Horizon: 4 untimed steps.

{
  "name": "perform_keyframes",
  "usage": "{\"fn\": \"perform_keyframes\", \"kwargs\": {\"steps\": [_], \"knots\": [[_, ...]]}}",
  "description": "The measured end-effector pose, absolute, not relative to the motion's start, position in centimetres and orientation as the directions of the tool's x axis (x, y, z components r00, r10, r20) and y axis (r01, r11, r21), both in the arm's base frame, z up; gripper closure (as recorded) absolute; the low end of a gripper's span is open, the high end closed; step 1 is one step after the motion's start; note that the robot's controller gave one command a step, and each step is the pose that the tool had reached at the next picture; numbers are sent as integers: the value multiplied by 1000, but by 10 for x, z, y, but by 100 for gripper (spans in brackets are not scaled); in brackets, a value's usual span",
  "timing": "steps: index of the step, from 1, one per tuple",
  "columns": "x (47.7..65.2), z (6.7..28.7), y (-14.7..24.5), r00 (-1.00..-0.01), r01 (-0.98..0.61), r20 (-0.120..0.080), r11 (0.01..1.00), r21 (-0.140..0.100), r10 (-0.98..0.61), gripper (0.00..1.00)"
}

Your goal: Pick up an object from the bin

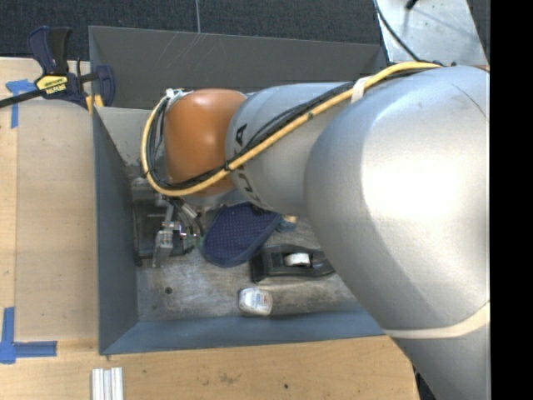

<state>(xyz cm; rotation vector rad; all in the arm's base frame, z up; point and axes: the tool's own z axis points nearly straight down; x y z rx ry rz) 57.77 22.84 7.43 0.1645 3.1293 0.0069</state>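
Gripper sits low in the bin, close to its left wall as the camera sees it, w/ the orange wrist cover and yellow cable right above it. Can't tell if the tool is apart or together; too much dark hardware bunched there. Can't tell either if anything is in it.

Nearest thing: a dark blue cloth-like piece, rumpled, just beside the gripper toward the bin's middle. Next to that, nearer the front wall, is a black holder w/ a white roll, prob. a tape dispenser. A small whitish cylinder lies by itself against the front wall. Which one is the target, can't say; the blue piece is closest.

Doing it well, my view: go straight down, stay off the left wall, and close on a raised fold if it's the cloth, since soft stuff slips from a shallow pinch. Lift vertically and check nothing drags along.

Writing: no brand or label readable on the bin's things. Dark marking on the arm casing is partly under the cable, not legible.
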Motion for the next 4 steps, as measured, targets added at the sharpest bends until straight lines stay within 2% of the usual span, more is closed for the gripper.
{"fn": "perform_keyframes", "kwargs": {"steps": [2,3,4], "knots": [[581,76,228,-994,108,-10,994,6,108,0],[584,79,227,-994,110,-18,994,9,110,100],[587,151,227,-994,112,-9,994,5,112,100]]}}
